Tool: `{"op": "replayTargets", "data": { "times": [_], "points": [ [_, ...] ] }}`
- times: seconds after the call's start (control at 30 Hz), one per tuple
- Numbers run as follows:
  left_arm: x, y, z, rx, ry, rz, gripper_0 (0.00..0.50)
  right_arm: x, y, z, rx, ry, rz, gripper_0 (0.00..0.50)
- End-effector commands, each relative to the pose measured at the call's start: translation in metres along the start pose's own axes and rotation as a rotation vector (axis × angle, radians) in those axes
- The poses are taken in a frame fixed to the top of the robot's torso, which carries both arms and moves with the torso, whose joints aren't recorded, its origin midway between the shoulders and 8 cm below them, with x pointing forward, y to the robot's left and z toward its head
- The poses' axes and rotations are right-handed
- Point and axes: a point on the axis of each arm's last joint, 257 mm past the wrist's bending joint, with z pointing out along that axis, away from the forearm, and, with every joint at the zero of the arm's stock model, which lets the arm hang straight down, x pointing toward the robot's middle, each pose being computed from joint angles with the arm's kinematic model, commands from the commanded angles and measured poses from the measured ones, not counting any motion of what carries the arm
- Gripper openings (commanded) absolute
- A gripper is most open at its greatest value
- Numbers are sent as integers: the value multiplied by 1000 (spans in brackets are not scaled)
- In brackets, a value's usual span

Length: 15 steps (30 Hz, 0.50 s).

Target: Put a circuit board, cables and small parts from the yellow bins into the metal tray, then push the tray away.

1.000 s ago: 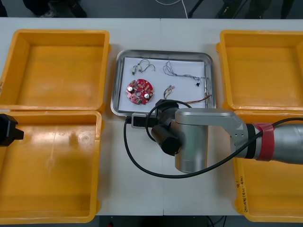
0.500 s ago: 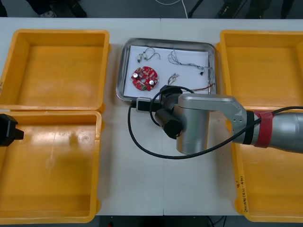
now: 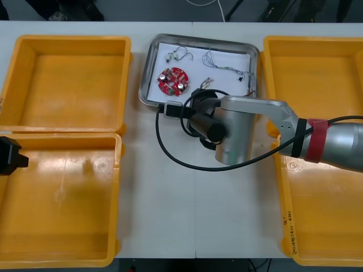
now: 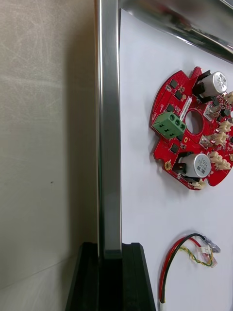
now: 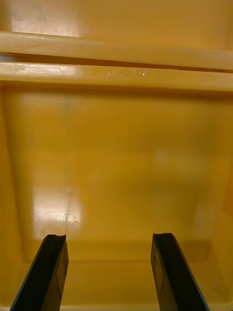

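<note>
By the worktop's [image 3: 170,215] far edge, the rim of the metal tray [image 4: 109,121] is clamped in the right gripper [image 4: 110,250], while the left gripper [image 5: 109,237] is held spread over a yellow bin [image 5: 116,146].

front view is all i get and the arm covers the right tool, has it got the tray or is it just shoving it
Observer: The right tool is shut on the metal tray: the rim sits between its two fingers.
Operator: anything close to that grip
Observer: A red and yellow cable lies on the white liner just inside the rim, beside the fingers and apart from the circuit board.
Operator: left tool open or shut
Observer: The left tool is open, its fingers apart over the floor of a yellow bin.
</note>
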Motion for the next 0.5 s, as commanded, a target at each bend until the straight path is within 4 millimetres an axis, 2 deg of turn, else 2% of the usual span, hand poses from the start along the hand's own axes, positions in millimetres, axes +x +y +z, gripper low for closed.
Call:
{"op": "replayTargets", "data": {
  "times": [0.03, 0.5],
  "points": [
    [-1, 14, -12, -45, -16, 94, 500, -4, -38, -1, 66, -29, 48, 0],
    [-1, 14, -12, -45, -16, 94, 500, -14, -47, -1, 71, -130, 27, 0]
  ]
}}
